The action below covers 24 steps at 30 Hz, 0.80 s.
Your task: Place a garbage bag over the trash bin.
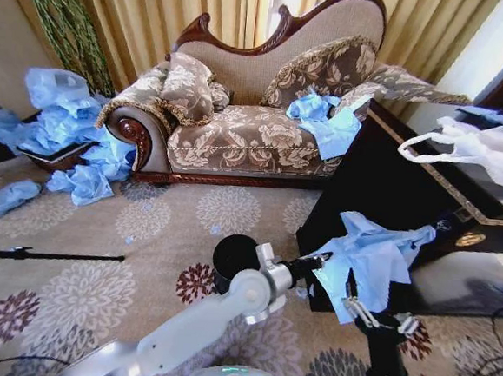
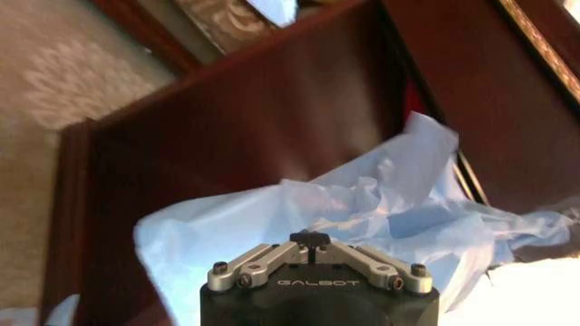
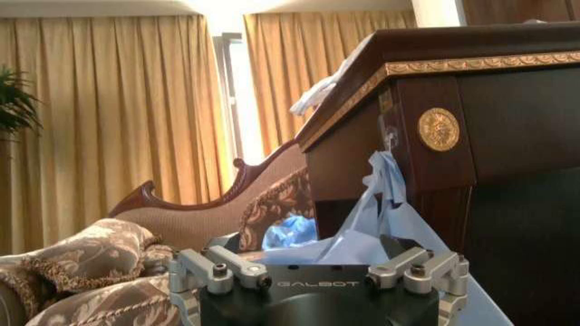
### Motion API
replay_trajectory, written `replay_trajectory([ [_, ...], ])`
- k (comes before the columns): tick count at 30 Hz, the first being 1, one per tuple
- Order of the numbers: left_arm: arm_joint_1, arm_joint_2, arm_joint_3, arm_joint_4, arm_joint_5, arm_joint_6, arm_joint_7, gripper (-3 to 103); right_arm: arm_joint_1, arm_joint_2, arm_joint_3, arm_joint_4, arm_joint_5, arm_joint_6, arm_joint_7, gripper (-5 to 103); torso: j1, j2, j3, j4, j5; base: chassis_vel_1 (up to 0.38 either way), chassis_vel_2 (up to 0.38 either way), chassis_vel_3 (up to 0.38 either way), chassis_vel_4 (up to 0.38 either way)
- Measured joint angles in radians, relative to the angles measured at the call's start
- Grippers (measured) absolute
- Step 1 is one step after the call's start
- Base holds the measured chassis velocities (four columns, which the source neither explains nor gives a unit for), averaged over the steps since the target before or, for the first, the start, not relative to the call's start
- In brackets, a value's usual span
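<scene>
Light-blue garbage bag (image 1: 363, 262) hung stretched in the air between the left gripper and a hook on the cabinet's corner, just in front of the dark wooden cabinet (image 1: 383, 177) and beside the black trash bin (image 1: 234, 258) on the carpet. The left gripper (image 1: 322, 261) was pinched closed on one edge of the film; the right gripper (image 1: 357, 311) was open near the lower edge. Thin and crinkly, the bag looked nearly weightless, limp and slippery, likely to tear if pulled hard; the mouth's hem seemed the best hold.
</scene>
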Motion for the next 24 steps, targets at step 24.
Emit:
replay_trajectory([
  [24, 0.469, 0.35, -0.592, -0.321, -0.063, -0.009, 0.009, 0, 0.066, -0.008, -0.059, -0.044, -0.021, -0.088, 0.028, 100, 0.0, 0.0, 0.0, 0.0003, 0.0002, 0.0, 0.0, 0.0, 0.0],
])
